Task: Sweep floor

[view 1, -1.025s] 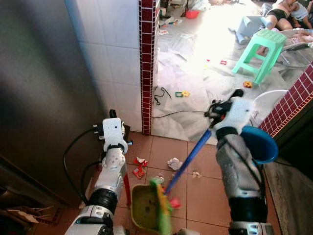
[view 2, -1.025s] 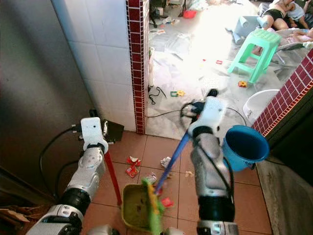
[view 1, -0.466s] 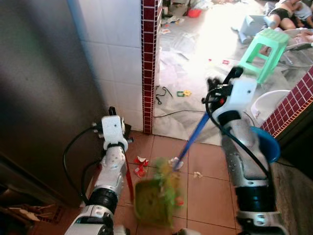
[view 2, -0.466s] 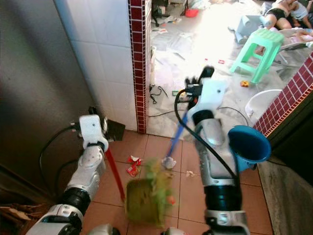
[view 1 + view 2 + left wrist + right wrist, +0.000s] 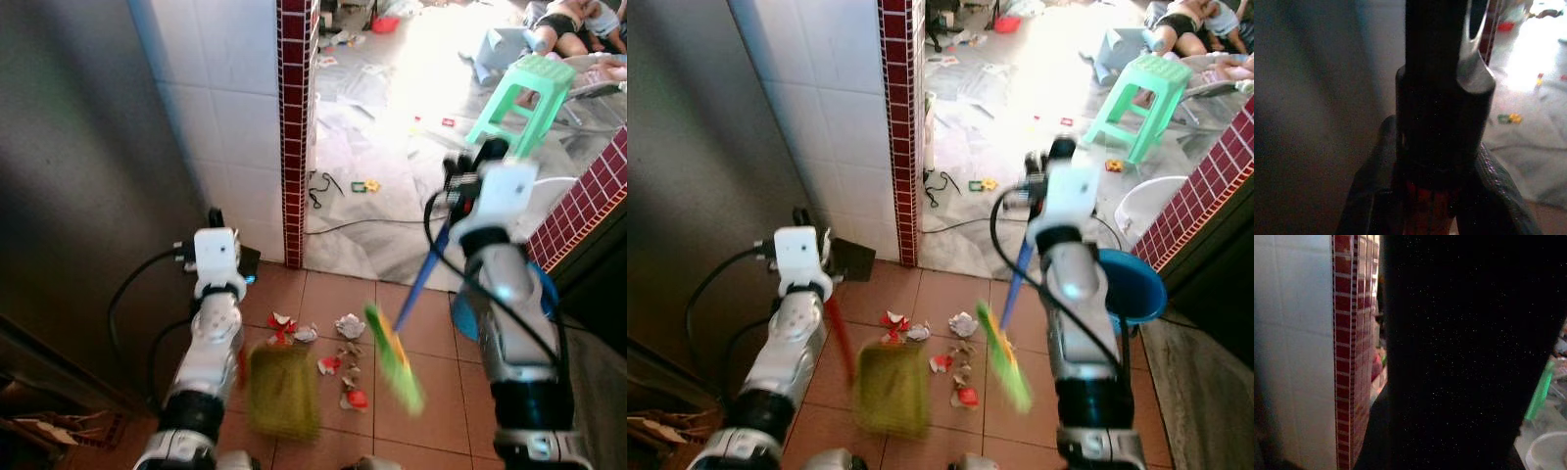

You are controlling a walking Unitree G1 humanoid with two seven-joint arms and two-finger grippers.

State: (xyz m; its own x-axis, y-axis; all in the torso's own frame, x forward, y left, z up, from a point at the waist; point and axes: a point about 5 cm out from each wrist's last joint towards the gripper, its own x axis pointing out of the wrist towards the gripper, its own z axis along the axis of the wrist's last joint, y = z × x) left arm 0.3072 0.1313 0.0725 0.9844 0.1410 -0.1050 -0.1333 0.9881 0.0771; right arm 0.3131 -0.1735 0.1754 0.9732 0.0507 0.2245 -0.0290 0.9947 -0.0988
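My left gripper (image 5: 214, 223) is shut on the red handle (image 5: 838, 338) of a yellow-green dustpan (image 5: 282, 392), which is blurred and low over the brown tiles in front of me. My right gripper (image 5: 468, 171) is shut on the blue broom handle (image 5: 421, 279). The broom's green head (image 5: 395, 359) hangs tilted to the right of the dustpan. Red and white litter scraps (image 5: 338, 351) lie on the tiles between the pan and the broom head. The left wrist view shows dark fingers (image 5: 1440, 147) around something red.
A dark metal panel and a white tiled wall with a red-tiled corner post (image 5: 296, 127) stand on the left. A blue bucket (image 5: 1136, 284) and a red-tiled counter (image 5: 598, 196) are on the right. Beyond are a cable (image 5: 323, 186), a green stool (image 5: 529, 93) and people (image 5: 573, 20).
The broom head has swung out of the dustpan to the right. The dustpan has shifted left. Scraps now lie on the tiles between them. My right arm has moved up.
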